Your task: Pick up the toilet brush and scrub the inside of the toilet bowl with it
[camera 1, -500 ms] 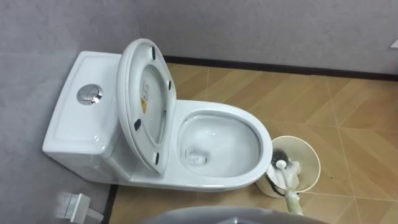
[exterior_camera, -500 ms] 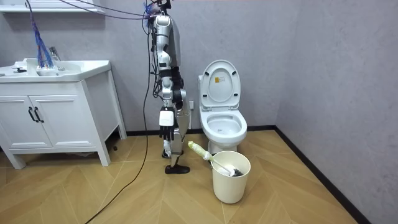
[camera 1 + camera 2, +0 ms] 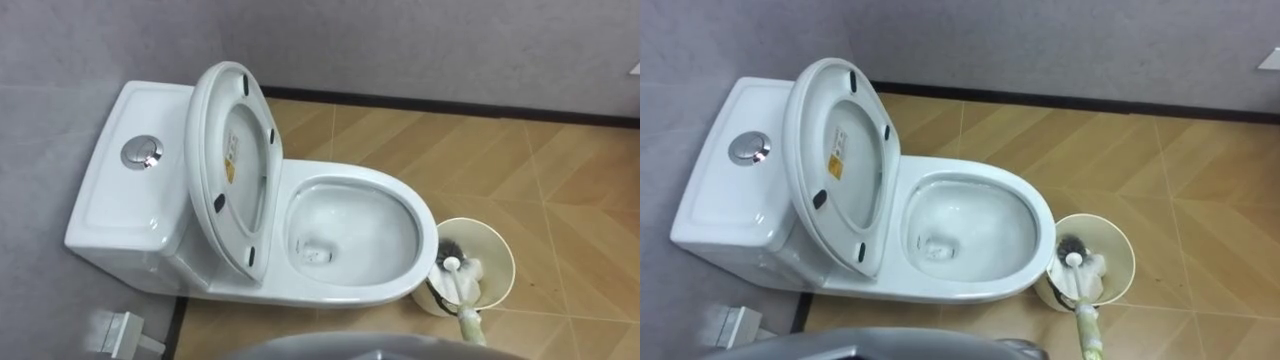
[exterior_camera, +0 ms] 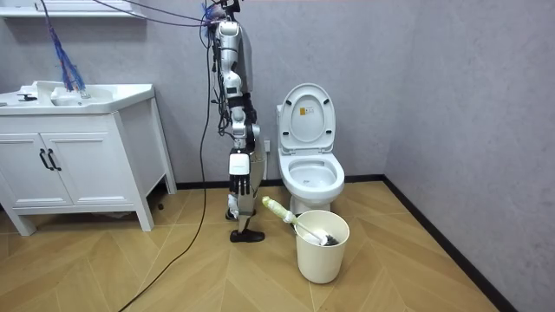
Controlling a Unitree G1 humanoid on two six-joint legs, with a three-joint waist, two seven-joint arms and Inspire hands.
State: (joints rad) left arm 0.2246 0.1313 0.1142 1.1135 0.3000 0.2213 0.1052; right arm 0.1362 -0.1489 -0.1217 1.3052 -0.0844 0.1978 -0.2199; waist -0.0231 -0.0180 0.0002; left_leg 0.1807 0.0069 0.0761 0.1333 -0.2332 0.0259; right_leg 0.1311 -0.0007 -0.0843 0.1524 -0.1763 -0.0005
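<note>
A white toilet (image 3: 425,225) stands against the grey wall, its lid and seat (image 3: 235,160) raised and the bowl showing a little water. To the right of the bowl's front sits a cream bucket (image 3: 503,262). A toilet brush (image 3: 466,318) leans in it, dark bristles down and pale green handle sticking out toward me. In the room view I stand upright beside the toilet (image 4: 310,178), on the room view's left of it, with the bucket (image 4: 323,253) in front of the bowl. My right hand (image 4: 237,185) hangs at my side, away from the brush (image 4: 279,210).
The tank (image 3: 115,205) with its chrome flush button (image 3: 142,153) is at the left. A small white object (image 3: 125,330) is fixed to the wall below the tank. A white sink cabinet (image 4: 78,160) stands at the room view's left. Wood floor spreads right of the bucket.
My hanging right arm has swung slightly toward the room view's right. The eye view has shifted a touch; toilet, bucket and brush have not moved.
</note>
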